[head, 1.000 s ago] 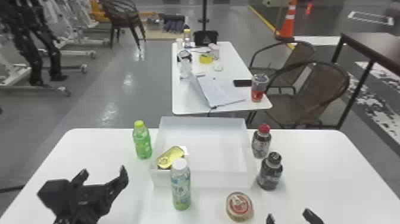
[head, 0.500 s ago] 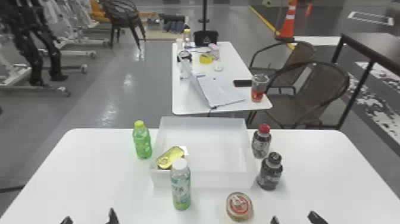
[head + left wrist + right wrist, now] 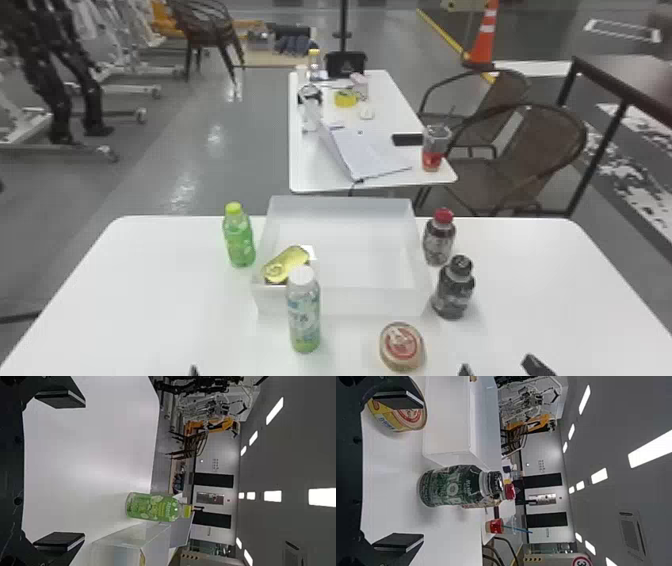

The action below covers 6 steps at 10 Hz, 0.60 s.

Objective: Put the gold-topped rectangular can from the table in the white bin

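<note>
The gold-topped rectangular can (image 3: 286,264) lies tilted inside the white bin (image 3: 370,302), at its front left corner, with its lower side hidden by the front wall. A sliver of the gold can (image 3: 142,559) shows at the bin's edge in the left wrist view. In the head view my left gripper (image 3: 194,371) shows one tip at the bottom edge, well away from the can. Its own view has the left gripper (image 3: 59,470) open, nothing between its fingers. My right gripper (image 3: 501,368) is at the bottom edge, right of the bin; the right gripper (image 3: 398,471) stands open.
A green bottle (image 3: 239,240) stands left of the bin, and a white-capped bottle (image 3: 304,315) before its front wall. A round-topped can (image 3: 401,346) is nearer the front. To the right stand a red-capped bottle (image 3: 439,242) and a dark-capped one (image 3: 452,292).
My left gripper has drawn back toward the head view's bottom edge, away from the bin. The right gripper has shifted slightly. The gold-topped can has stayed where it was in the bin.
</note>
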Available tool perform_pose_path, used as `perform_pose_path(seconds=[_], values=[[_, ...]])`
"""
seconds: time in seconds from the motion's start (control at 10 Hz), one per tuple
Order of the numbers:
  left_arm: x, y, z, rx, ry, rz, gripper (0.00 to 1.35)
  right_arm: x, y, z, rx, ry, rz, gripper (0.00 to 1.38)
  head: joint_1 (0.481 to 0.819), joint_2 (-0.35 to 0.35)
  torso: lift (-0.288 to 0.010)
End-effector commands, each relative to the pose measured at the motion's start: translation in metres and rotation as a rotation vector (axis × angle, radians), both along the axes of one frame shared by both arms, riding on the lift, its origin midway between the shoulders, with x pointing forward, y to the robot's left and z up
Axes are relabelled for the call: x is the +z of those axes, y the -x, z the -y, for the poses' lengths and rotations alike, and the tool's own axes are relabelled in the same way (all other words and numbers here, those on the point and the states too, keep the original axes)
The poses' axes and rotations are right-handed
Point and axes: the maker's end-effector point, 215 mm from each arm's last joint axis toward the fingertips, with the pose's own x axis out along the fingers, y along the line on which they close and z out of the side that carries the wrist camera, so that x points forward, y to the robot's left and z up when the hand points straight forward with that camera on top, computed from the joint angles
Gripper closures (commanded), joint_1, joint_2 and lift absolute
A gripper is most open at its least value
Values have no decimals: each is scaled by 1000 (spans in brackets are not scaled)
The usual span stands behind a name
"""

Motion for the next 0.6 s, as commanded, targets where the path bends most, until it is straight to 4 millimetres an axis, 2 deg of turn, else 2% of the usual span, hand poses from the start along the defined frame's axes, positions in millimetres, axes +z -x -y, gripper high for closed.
perform_pose_path(seconds=[0.0,0.5], values=[[-1,-2,3,-2,7,0,125,0,0,1,2,4,0,117,549,0,-100],[-3,-2,7,-3,27,0,125,1,0,2,3,7,2,117,549,0,-100]])
